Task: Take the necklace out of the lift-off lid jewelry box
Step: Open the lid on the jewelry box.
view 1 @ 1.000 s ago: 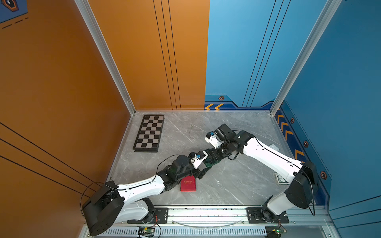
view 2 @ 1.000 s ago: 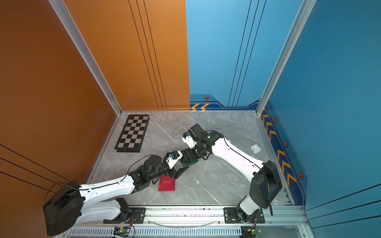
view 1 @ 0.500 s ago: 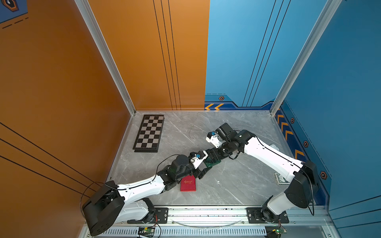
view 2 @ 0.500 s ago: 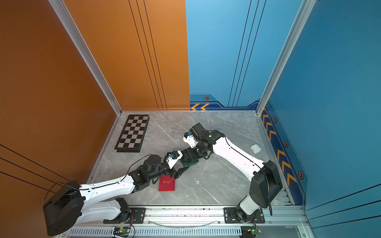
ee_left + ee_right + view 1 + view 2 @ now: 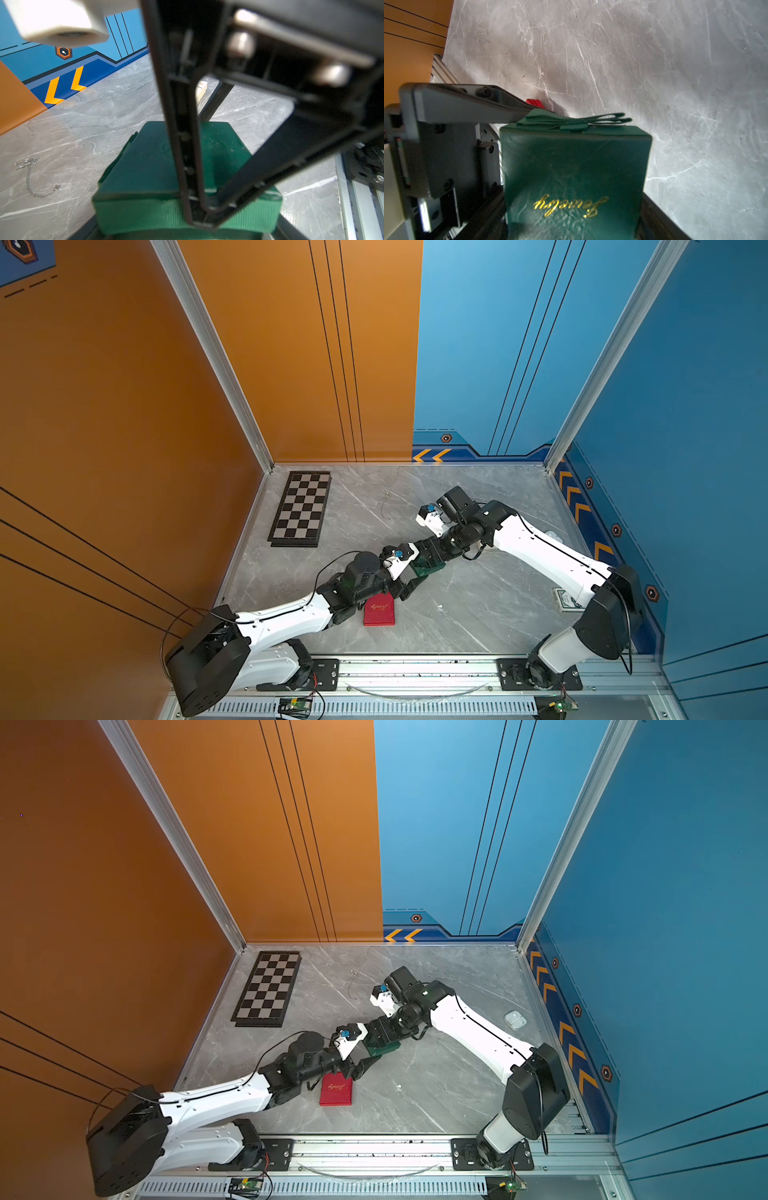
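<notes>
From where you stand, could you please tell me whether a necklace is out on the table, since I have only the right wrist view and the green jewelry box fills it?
Observer: Yes. A thin silver necklace lies loose on the marble table, apart from the green jewelry box. I cannot see whether the box holds anything.
Operator: Thank you. What is the red sliver showing past the box?
Observer: It is a flat red case with gold script, lying on the table beside the left arm.
Operator: Is anything lying close to the necklace?
Observer: A chessboard lies flat to its left, with bare marble between them.
</notes>
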Available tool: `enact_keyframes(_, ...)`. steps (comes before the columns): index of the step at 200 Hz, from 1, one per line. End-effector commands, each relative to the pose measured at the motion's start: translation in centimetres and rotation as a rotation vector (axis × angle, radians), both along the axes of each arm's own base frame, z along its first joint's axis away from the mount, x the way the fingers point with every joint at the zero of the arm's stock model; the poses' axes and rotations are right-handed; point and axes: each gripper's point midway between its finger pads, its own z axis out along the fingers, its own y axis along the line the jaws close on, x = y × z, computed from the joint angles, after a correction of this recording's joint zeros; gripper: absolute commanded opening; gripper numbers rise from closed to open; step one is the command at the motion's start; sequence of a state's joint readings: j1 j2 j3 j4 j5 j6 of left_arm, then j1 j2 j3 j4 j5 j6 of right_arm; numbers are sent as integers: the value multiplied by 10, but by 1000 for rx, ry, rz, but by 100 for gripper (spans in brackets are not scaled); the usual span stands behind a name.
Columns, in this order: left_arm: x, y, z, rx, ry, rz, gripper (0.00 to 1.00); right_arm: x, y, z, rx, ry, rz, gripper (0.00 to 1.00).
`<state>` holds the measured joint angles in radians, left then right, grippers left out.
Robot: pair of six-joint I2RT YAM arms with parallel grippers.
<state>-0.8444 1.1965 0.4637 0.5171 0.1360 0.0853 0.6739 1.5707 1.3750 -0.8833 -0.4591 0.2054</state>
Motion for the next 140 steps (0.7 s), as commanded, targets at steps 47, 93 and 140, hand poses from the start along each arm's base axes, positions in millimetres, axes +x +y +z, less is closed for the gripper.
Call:
enact_keyframes(47,-1,9,-6,12,15,22,92,-3,13,16,69,-6,42,79)
enact_keyframes(93,2,14,-3,-3,20,52,99,-2,14,10,65,2,35,80)
enact_keyframes(140,0,14,-4,-3,19,38,92,1,12,6,52,3,21,79)
